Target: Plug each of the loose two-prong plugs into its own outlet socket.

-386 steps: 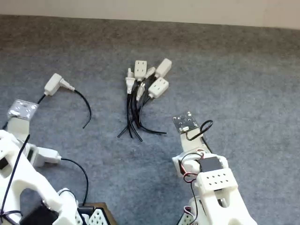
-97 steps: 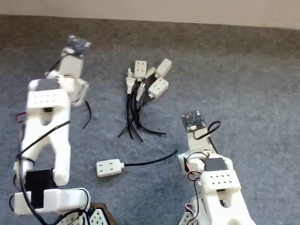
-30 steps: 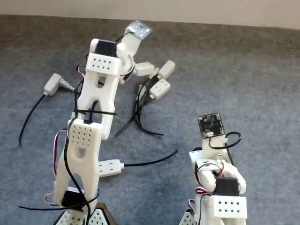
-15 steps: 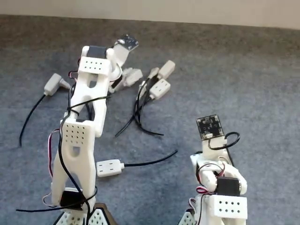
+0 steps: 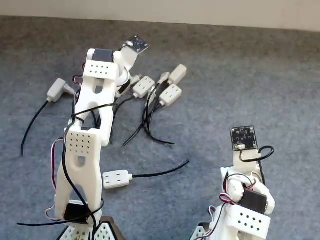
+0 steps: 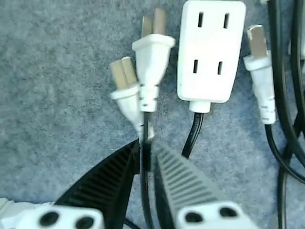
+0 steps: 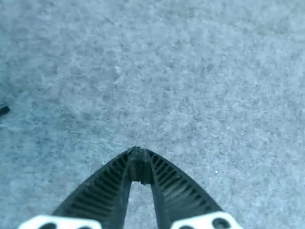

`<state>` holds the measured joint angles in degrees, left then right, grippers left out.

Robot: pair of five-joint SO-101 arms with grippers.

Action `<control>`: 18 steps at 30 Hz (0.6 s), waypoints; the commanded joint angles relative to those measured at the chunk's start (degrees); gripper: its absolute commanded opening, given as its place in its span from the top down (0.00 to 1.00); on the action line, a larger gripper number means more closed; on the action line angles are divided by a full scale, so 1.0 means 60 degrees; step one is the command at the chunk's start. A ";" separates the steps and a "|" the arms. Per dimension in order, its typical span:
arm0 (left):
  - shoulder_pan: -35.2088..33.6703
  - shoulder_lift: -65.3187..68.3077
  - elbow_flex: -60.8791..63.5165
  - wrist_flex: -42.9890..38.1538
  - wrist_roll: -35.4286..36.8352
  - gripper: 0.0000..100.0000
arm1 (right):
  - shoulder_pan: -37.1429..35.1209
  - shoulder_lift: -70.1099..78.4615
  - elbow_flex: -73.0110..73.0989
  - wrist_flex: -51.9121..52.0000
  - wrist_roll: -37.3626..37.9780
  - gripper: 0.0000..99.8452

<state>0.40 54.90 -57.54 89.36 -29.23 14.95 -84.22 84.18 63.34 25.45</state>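
My left gripper [image 6: 146,144] is shut on the thin black cord of a white two-prong plug [image 6: 152,50] lying on the grey carpet. A second plug [image 6: 126,91] lies against it, and a white outlet socket block [image 6: 208,52] rests just beside them, with a third plug [image 6: 259,71] past it. From above, the left arm [image 5: 102,75] stretches to the cable bundle, with that socket block [image 5: 143,86] by its tip. My right gripper [image 7: 140,175] is shut with nothing in it, over bare carpet; its arm [image 5: 243,210] sits at the near right.
Two more socket blocks [image 5: 170,94] [image 5: 177,73] lie in the tangle of black cords [image 5: 147,117]. Another socket block with cord [image 5: 117,179] lies near the left arm's base. A socket block with a plug [image 5: 56,90] pushed into it lies at far left.
The left arm has drawn back leftward from the bundle, dragging a socket block and plugs with it. The right arm has swung to the right.
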 commanded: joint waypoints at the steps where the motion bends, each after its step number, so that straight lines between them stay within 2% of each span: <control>1: -0.0007 -0.0212 -0.0388 -0.0132 -0.0103 1.00 | 0.0139 -0.0110 -0.0359 0.0022 0.0073 0.99; 8: -0.0007 -0.0462 -0.1092 -0.0015 -0.0425 1.00 | 0.0183 -0.0110 -0.0418 0.0037 0.0073 0.99; 11: 0.0125 -0.0667 -0.1956 0.0821 -0.0440 1.00 | 0.0168 -0.0110 -0.0447 0.0110 0.0073 0.99; 15: 0.0637 -0.0916 -0.2703 0.2066 -0.0381 1.00 | 0.0125 -0.0110 -0.1560 0.1341 0.0073 0.99; 18: 0.1106 -0.1516 -0.1853 0.2110 -0.0381 1.00 | 0.0183 -0.0095 -0.3143 0.2513 0.0088 0.99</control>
<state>3.82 52.18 -70.20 100.44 -31.52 15.30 -84.31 75.82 72.57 25.45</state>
